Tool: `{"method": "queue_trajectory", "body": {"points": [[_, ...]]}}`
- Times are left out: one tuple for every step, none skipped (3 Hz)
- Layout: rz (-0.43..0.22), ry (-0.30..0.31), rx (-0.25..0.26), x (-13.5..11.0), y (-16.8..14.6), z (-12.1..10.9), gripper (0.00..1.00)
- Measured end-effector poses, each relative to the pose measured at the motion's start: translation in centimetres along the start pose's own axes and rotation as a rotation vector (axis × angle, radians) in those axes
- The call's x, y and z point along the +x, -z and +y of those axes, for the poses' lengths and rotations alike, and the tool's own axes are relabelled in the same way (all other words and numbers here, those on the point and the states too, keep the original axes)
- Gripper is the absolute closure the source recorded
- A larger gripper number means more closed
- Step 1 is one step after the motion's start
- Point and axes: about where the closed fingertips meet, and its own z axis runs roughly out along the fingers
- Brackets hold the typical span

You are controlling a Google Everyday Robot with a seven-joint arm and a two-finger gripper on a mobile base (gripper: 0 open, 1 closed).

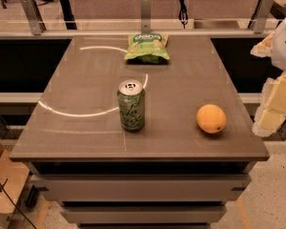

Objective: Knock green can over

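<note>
The green can (pixel 131 105) stands upright on the counter (pixel 76 80), its silver pull-tab top facing up and its pale cursive lettering turned toward me. It sits nearer the front edge than the back.

To the right of the can, well apart from it and a touch closer to the front edge, lies an orange (pixel 211 118). Beyond the can, toward the far edge and slightly to its right, a green snack bag (pixel 147 46) lies flat. A pale curved mark (pixel 76 112) on the counter sweeps in from the left of the can and passes behind it.

My gripper (pixel 274 106) hangs far to the right of the can, past the orange and outside the counter's right edge, touching nothing on the counter. It is fully open and has hold of nothing.
</note>
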Motion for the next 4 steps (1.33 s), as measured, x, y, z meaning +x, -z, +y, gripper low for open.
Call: {"method": "queue_trajectory", "body": {"points": [[-0.018, 0.008, 0.005, -0.5, -0.1, -0.1, 0.00], [-0.130, -0.016, 0.014, -2.1, -0.8, -1.2, 0.00], [-0.127, -0.016, 0.014, -2.1, -0.8, -1.2, 0.00], [-0.207, 0.040, -0.013, -5.2, -1.9, -0.7, 0.00]]}}
